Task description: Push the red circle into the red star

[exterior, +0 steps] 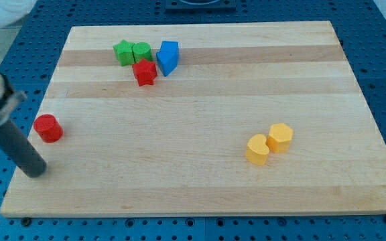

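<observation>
The red circle [47, 128] lies near the board's left edge. The red star [145, 71] lies towards the view's top, left of centre, touching the blue block [168, 57] and just below the green blocks. My tip [36, 171] rests on the board at the view's lower left, just below and slightly left of the red circle, a short gap apart from it. The rod runs up and left out of the view.
A green star [122, 51] and a green round block [141, 51] sit side by side above the red star. Two yellow blocks [257, 149] [280, 137] touch each other at the view's lower right. The wooden board [200, 194] lies on a blue surface.
</observation>
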{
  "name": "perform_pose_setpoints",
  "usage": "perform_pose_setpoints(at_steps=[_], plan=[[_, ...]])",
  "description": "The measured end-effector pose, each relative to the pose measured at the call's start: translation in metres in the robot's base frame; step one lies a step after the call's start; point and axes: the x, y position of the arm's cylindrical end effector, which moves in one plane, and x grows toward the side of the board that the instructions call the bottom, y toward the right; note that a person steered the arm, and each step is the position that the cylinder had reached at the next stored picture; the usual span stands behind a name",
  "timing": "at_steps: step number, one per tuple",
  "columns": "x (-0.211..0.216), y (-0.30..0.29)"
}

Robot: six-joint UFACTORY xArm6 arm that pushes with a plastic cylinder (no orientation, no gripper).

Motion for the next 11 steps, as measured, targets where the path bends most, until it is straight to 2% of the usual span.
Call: perform_pose_setpoints(at_steps=[2,3,4,5,6,7,8,9,10,11], plan=[[-0.119,0.015],[-0.123,0.026],[-0.096,0.002],[-0.125,-0.016],[-0.181,0.006],[-0.201,0.057],[-0.181,0.04],[-0.173,-0.006],[-0.153,-0.017],[-0.141,0.008]])
